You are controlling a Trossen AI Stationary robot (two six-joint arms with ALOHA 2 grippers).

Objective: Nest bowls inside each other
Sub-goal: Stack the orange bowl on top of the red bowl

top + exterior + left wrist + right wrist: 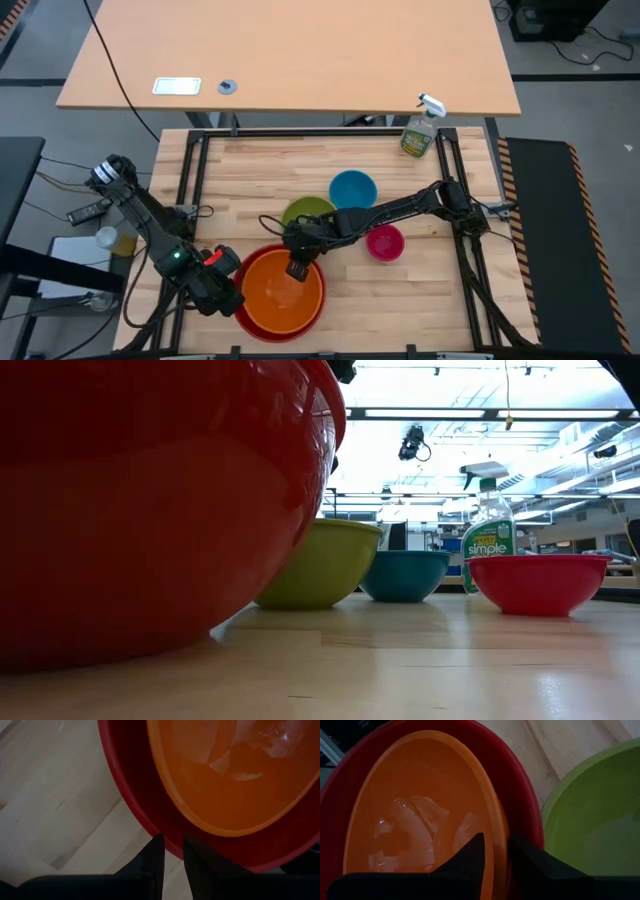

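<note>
Red bowl [246, 318]: largest one, at the near edge of the table [420, 290], left of centre; in the low view it fills the left half of the picture.
Orange bowl [283, 292]: sits nested inside the red bowl, its rim just within the red rim.
Left gripper [224, 296]: at the red bowl's left rim; fingers slightly parted at that rim, one finger outside the wall and one inside, as the left wrist view shows [172, 851].
Right gripper [297, 268]: over the far part of the orange bowl, its arm reaching in from the right; the right wrist view [496, 851] shows the two fingers straddling the orange rim with a narrow gap, slightly parted; whether they touch the rim cannot be told.
Lime green bowl [303, 212]: just beyond the red bowl, partly under the right arm, resting upright on the table.
Magenta-pink bowl [384, 243]: to the right of the green one, beside the right arm, standing alone.
Blue bowl [352, 189]: farther back, close beside the green bowl's far right.
Spray bottle [420, 132]: at the far right corner of the table, upright, well apart from the bowls.
</note>
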